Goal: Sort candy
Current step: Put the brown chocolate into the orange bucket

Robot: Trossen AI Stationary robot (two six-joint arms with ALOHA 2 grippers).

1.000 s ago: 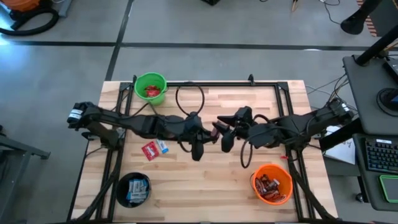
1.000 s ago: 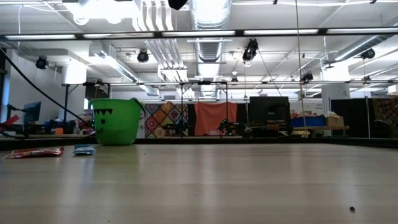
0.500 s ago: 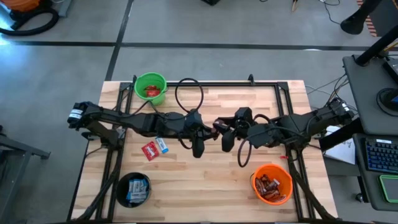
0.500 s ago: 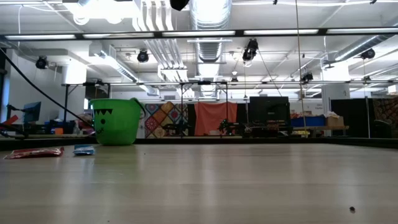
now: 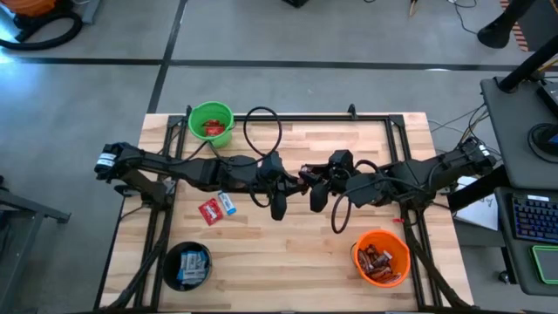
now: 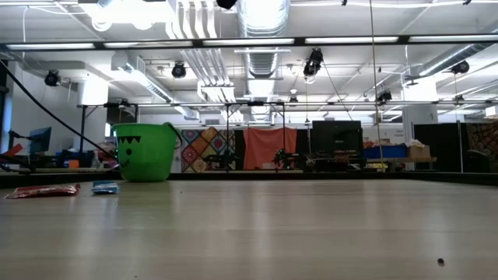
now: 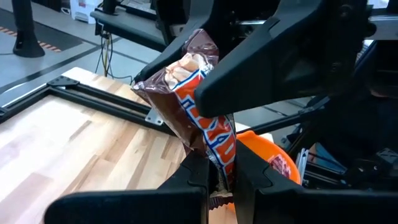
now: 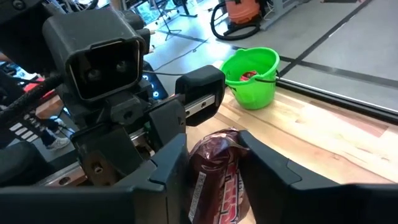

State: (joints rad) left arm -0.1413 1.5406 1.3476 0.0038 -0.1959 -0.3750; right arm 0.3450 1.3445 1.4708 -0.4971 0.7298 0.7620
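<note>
Mid-table handoff: left gripper point(image 7: 221, 177) clenched on brown bar point(image 7: 194, 109); right gripper point(image 8: 211, 163) straddles it, not clamped. Close right fully before left releases.

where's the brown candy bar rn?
Mid-table in the high view, the brown candy bar is pinched in the left claw, with the right claw around its other end; the orange bucket sits off to the right.
</note>
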